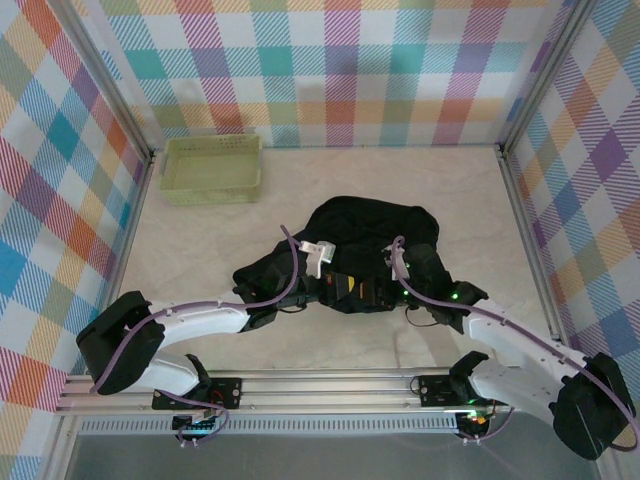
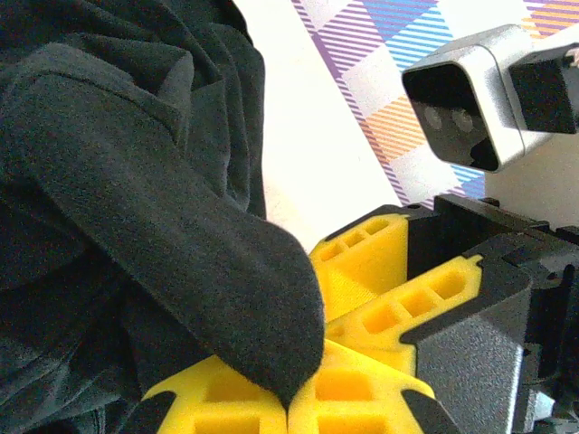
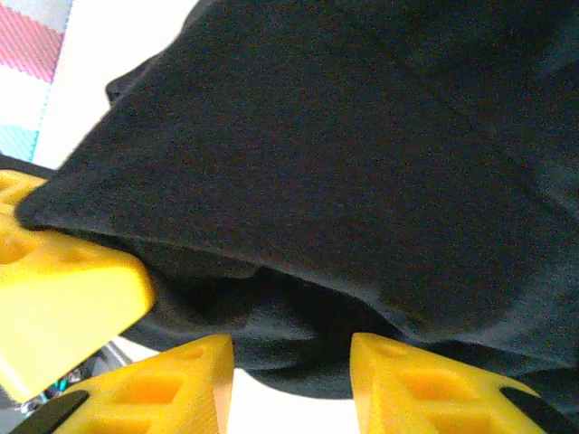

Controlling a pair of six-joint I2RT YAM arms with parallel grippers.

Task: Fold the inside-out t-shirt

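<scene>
Remote operation, shirt-folding trial: my left gripper (image 2: pixel 291 400) is pinched together on a fold of the black shirt (image 1: pixel 375 228), the cloth's edge wedged where its two yellow fingers meet. Just beside it, my right gripper (image 3: pixel 289 342) stands with its fingers apart, straddling the hem with nothing clamped. Both work the edge of the shirt that faces away from the basket (image 1: pixel 212 165). I judge the tight pairing to be deliberate: one hand anchors the hem while the other lines up a second hold close by, so that the edge can be drawn out between them. The shirt is a bunched, rounded heap rather than a flat sheet, with layers doubled over one another, so as I read it the spreading has yet to be done and no fold has been laid. It sits on the pale table (image 1: pixel 430 175), well apart from the basket, nearer to the arms and off to its right. The basket is tucked against the checked walls (image 1: pixel 340 60) at the corner and looks to be no obstacle to pulling the cloth wide. What does stand in the way is the shirt's own crumpling, which hides where the hem runs, and the crowding of the two grippers. If the right one closes carelessly, it could meet the left one's finger (image 3: pixel 63 280) instead of cloth.
</scene>
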